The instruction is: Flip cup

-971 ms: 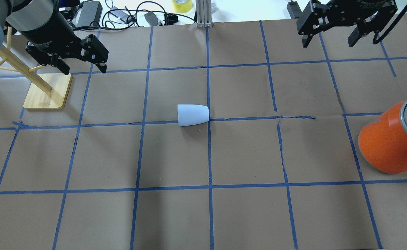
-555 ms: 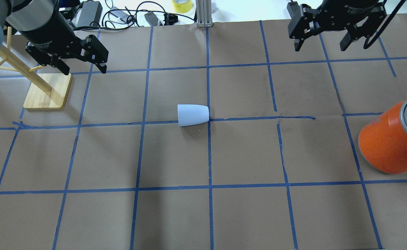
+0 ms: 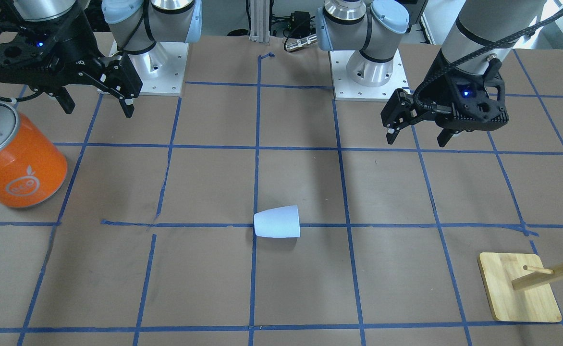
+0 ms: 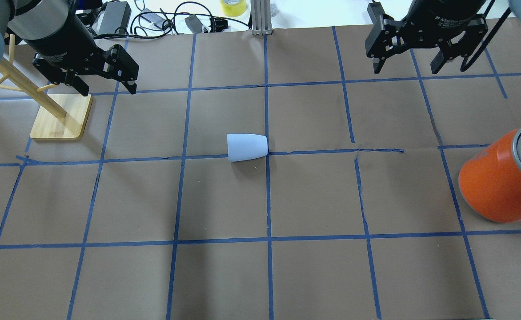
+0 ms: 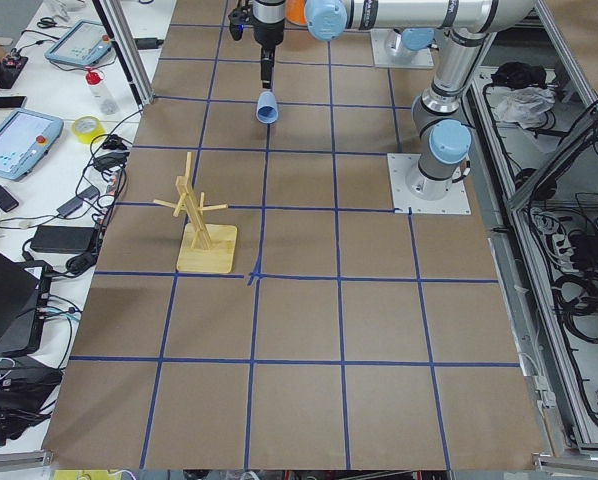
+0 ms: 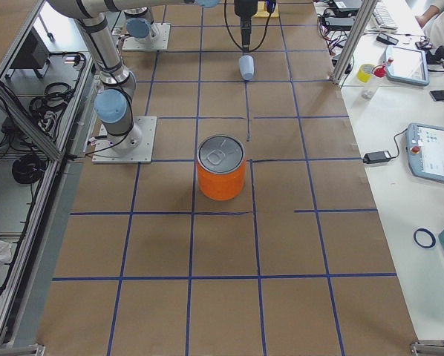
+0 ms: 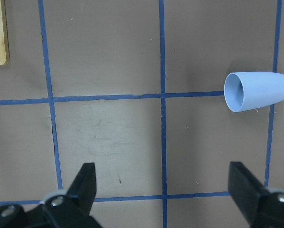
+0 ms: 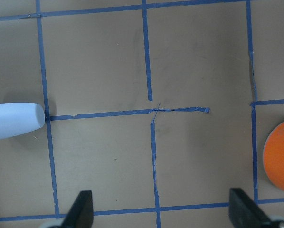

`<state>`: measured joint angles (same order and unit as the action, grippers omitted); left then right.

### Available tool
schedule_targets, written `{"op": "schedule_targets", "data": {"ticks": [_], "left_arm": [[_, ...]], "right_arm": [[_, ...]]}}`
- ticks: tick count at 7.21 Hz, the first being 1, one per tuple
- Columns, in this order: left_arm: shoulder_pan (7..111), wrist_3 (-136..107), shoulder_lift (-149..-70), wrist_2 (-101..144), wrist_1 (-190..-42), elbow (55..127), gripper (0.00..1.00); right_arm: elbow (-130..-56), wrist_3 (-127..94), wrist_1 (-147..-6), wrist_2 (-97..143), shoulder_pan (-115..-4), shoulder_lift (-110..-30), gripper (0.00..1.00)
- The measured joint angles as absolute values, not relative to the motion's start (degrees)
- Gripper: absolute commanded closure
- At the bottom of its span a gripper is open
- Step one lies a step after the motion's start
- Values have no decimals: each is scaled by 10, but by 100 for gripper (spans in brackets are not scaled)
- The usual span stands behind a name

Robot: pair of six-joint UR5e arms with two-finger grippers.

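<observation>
The pale blue-white cup lies on its side near the table's middle, with its mouth toward the robot's left. It also shows in the front view, the left wrist view and the right wrist view. My left gripper is open and empty, hovering at the far left, well apart from the cup. My right gripper is open and empty at the far right, also well apart from the cup. Both grippers' fingers point down.
A big orange can with a silver top stands at the right edge. A wooden peg stand sits at the far left, close to the left gripper. Cables and a yellow tape roll lie beyond the far edge.
My right gripper has moved left and slightly nearer in the overhead view, still open. The left gripper and the cup have not moved.
</observation>
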<state>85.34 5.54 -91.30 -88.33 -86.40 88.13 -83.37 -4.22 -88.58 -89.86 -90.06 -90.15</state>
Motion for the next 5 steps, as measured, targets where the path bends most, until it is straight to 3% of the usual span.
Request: {"op": "schedule_targets", "data": {"ticks": [5], "left_arm": [[853, 55, -913, -883, -864, 882, 0]], "right_arm": [[-835, -48, -886, -897, -901, -902, 0]]}}
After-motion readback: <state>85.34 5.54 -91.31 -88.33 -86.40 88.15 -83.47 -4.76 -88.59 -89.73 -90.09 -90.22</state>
